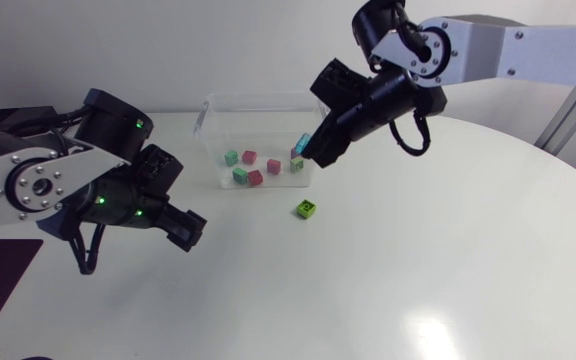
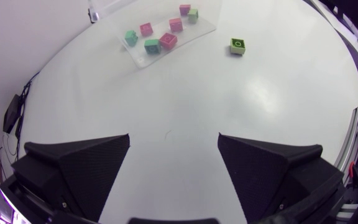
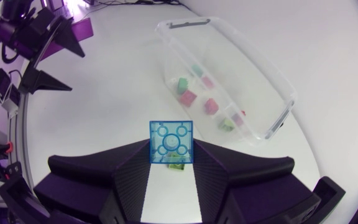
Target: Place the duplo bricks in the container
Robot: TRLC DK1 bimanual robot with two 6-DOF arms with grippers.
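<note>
Two black wedge-fingered grippers are over the round white table [image 1: 448,250]. The right gripper [image 1: 310,153], on the arm coming in from the right edge of the head view, pinches a translucent blue duplo brick [image 3: 171,142] from both sides, with its hollow underside turned towards the wrist camera. In the head view this blue brick overlaps the right end of the clear rectangular plastic container [image 1: 253,97]. It hangs outside the wall. From the right wrist, the container lies ahead of the fingers.

Several small green and pink duplo bricks [image 1: 256,178] lie scattered on the container's floor, most of them apart from each other.

One lime-green duplo brick [image 1: 306,208] sits alone on the table, outside the container and near its right front corner. In the right wrist view it shows between the fingers, just under the held blue brick.

The left gripper [image 2: 174,162] hangs above bare table on the left side, well apart from the container, with its two fingers spread wide and nothing between them. From its wrist camera the container and the lime-green brick lie far ahead.
</note>
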